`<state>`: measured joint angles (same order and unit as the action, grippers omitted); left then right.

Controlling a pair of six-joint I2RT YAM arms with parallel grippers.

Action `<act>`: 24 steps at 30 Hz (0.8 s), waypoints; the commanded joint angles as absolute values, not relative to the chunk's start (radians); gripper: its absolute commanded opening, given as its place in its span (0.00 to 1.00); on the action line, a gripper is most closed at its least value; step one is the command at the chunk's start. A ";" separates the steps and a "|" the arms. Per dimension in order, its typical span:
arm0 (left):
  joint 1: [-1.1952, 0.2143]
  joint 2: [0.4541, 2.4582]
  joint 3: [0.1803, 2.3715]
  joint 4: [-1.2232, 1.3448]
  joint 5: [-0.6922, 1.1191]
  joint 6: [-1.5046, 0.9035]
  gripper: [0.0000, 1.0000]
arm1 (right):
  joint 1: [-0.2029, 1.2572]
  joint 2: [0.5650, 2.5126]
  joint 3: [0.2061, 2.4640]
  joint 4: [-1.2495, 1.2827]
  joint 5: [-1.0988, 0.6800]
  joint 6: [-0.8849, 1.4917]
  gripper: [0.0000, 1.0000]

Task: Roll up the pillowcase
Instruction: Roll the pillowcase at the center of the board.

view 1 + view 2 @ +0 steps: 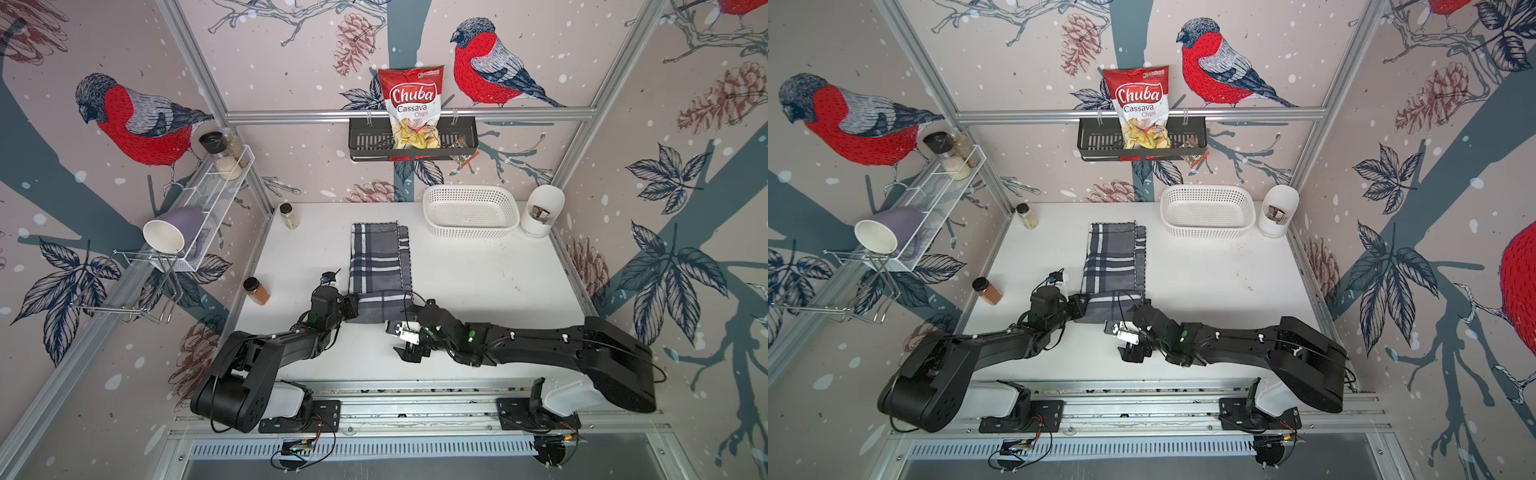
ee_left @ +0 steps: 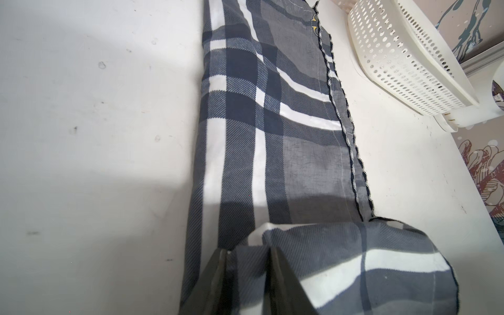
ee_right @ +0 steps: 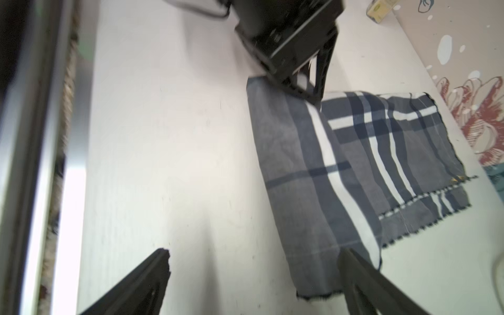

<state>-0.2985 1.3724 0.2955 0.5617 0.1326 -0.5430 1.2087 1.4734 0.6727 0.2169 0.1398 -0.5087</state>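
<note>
The pillowcase lies on the white table as a long narrow plaid strip running away from the arms. Its near end is turned over into a short roll. My left gripper is shut on the left end of that roll; the left wrist view shows cloth pinched between the gripper. My right gripper stands open just off the roll's near right corner, holding nothing. One of its fingers overlaps that corner of the cloth.
A white perforated basket stands at the back right, with a white container beside it. A spice jar is near the table's left edge and another jar is at the back left. Wall racks hang to the left and behind.
</note>
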 commanded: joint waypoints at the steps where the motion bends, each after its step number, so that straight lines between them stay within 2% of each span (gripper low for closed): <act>1: -0.300 1.378 0.304 0.585 0.150 -0.535 0.32 | 1.258 1.535 0.702 0.461 0.448 -0.647 1.00; 5: -0.299 1.378 0.320 0.570 0.149 -0.533 0.32 | 1.236 1.669 0.741 0.488 0.488 -0.700 0.99; 10: -0.299 1.367 0.339 0.554 0.149 -0.537 0.32 | 1.177 1.770 0.811 0.417 0.391 -0.705 0.95; 20: -0.299 1.385 0.348 0.566 0.146 -0.547 0.32 | 1.192 1.895 0.886 0.344 0.284 -0.684 0.95; 22: -0.298 1.381 0.344 0.565 0.143 -0.546 0.32 | 1.191 1.922 0.894 0.343 0.287 -0.681 0.91; 24: -0.294 1.365 0.341 0.550 0.134 -0.554 0.32 | 1.183 1.954 0.915 0.325 0.292 -0.682 0.77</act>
